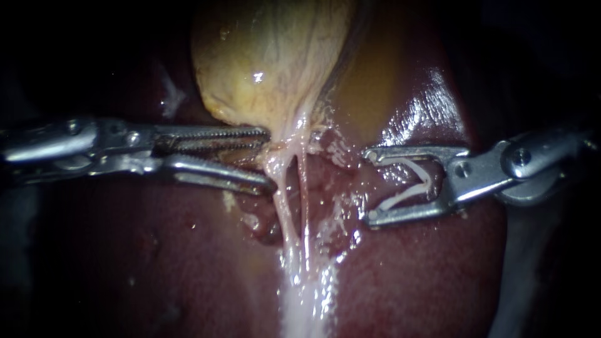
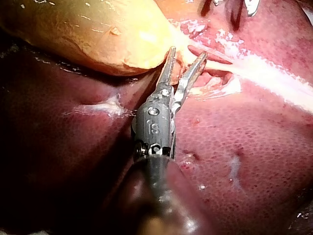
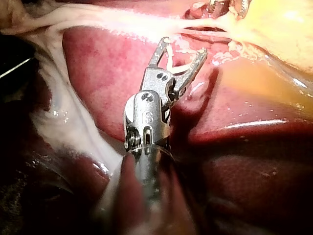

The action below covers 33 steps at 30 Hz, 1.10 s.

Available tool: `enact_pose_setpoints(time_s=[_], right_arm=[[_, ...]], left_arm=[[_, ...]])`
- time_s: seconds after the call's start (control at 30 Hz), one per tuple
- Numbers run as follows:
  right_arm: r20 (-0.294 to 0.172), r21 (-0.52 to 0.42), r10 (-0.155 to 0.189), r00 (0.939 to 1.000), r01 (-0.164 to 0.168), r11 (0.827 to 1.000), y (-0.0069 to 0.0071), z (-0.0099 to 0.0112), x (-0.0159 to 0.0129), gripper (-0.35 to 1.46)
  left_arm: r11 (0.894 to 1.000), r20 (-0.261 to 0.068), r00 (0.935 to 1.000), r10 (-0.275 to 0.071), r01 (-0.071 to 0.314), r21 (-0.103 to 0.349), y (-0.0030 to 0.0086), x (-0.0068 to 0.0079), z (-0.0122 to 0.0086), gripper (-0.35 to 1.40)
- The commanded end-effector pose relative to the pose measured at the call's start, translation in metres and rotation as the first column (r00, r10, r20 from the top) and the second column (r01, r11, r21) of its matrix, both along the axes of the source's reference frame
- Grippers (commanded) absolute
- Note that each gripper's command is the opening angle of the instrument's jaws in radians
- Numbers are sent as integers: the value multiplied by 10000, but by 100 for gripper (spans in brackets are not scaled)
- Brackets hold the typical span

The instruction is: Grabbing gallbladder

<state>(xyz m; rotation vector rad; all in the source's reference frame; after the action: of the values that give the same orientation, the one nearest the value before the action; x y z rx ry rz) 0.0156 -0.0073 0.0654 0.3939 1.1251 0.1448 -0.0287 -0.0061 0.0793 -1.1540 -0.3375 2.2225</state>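
Dark red liver [image 1: 156, 250] underlies everything; yellow gallbladder [image 1: 269, 62] rests on it; left instrument [image 1: 270, 159] jaws gape at its neck; right instrument [image 1: 369, 186] jaws gape beside pale tubes [image 1: 305, 213].

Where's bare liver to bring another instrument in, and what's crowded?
Bare dark red liver spreads below the left silver instrument and below the right silver instrument. Crowded between their tips, where whitish strands hang from the yellow gallbladder.

Dark red liver [image 1: 188, 263], yellowish gallbladder [image 1: 269, 62] lying on it
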Motion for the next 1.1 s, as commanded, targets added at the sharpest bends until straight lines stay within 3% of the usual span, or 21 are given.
enact_pose_setpoints(time_s=[0.03, 0.5, 0.9, 1.1], right_arm=[[-3, 3, 3, 10000, -3, 10000, 0, 0, 0, 48], [-3, 5, 3, 10000, -3, 10000, 0, -1, 0, 48], [-6, 8, 0, 10000, 0, 10000, 0, -2, 0, 48], [-5, 11, 1, 10000, -1, 10000, 0, -2, 0, 48]], left_arm=[[10000, -2, 10000, -4, 4, -3, 0, -1, 1, 31], [10000, -75, 10000, -7, 7, -1, 8, -4, 17, 21], [9999, -322, 9994, 117, -114, 90, 7, 0, 30, -5], [9997, -436, 9990, 125, -115, 226, 6, 2, 31, -30]])
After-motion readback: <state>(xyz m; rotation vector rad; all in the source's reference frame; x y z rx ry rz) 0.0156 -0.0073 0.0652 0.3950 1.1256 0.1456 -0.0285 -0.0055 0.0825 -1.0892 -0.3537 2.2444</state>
